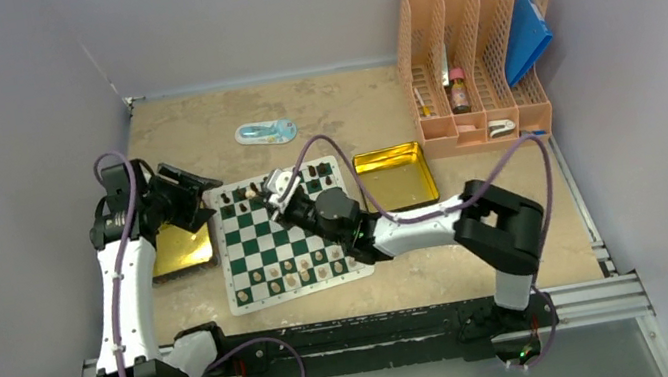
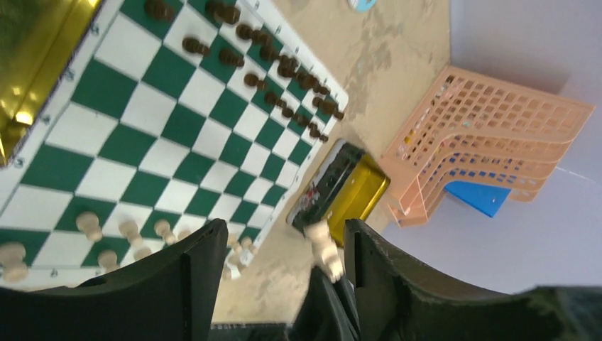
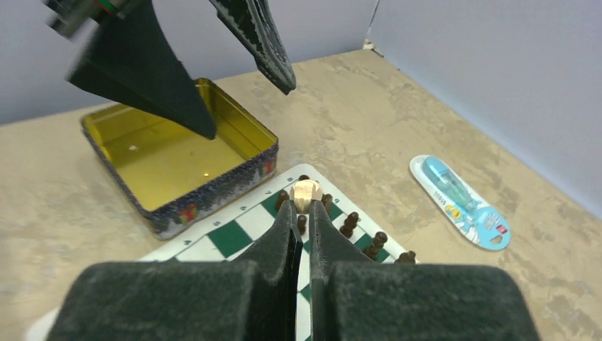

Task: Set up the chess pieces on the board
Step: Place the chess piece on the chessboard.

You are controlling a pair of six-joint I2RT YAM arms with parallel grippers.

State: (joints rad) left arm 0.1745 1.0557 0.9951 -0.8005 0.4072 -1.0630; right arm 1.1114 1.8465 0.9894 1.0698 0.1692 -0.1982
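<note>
The right gripper (image 3: 305,207) is clamped on a cream chess piece (image 3: 307,190), held above the board's (image 1: 263,245) far rows of dark pieces (image 3: 348,224), probably high so that it clears them before being set down. The left gripper (image 3: 247,106) hangs spread, nothing between its fingers, over the gold tin (image 3: 213,195) left of the board. The worktop (image 1: 318,110) is mottled beige and the walls (image 1: 282,14) plain lilac.
</note>
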